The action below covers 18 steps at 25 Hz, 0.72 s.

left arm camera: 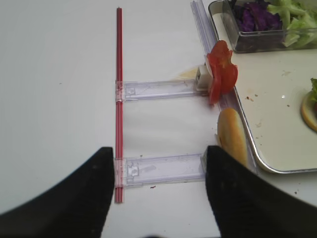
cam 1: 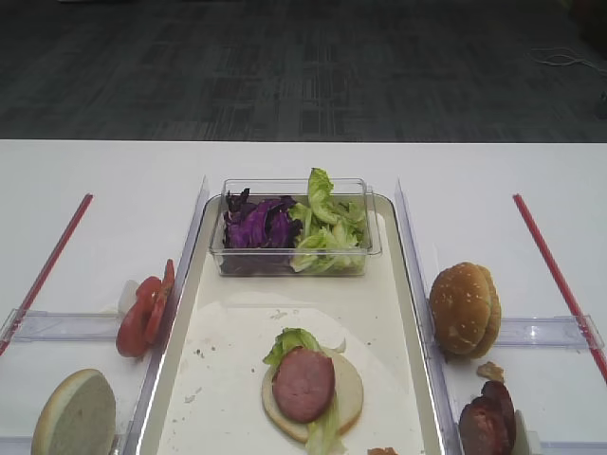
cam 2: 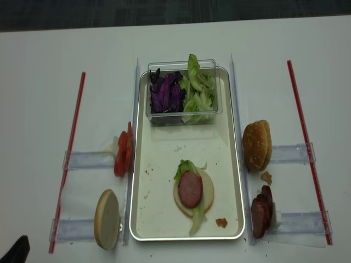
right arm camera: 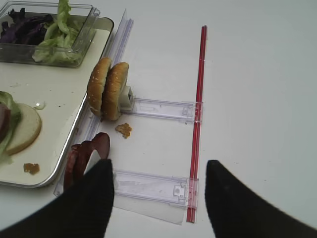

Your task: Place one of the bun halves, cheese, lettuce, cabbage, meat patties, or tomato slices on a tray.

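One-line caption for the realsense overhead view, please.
Tray holding a bun half topped with lettuce and a meat patty, with the clear salad box at its far end.

Matt cream tray with shiny metal rim, clear glossy plastic box, smooth white table

1. On the tray, at 12 o'clock: a box holding cabbage left, lettuce right.
2. At 6 o'clock: a bun half under a leaf and 1 patty.
3. Off-tray at 9 o'clock: tomato slices; at 3: buns.
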Each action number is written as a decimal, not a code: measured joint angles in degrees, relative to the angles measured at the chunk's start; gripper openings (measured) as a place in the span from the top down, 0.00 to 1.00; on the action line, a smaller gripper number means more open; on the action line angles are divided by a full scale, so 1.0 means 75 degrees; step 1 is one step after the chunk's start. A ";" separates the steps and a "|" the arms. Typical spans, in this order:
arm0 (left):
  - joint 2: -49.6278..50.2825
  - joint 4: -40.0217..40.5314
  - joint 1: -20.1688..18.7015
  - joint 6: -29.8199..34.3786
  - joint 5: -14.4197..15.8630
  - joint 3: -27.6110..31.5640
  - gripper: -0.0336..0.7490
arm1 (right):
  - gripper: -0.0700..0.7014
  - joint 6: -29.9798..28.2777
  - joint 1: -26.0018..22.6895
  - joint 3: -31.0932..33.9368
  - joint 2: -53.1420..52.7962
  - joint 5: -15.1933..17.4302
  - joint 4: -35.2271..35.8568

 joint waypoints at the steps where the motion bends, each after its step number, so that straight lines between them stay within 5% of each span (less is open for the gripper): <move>1: 0.0000 0.0000 0.0000 0.0000 0.0000 0.0000 0.46 | 0.35 0.0000 0.0000 0.0000 0.0000 0.0000 0.0000; 18: 0.0000 0.0000 0.0000 0.0000 0.0000 0.0000 0.46 | 0.35 0.0000 0.0000 0.0000 0.0000 0.0000 0.0000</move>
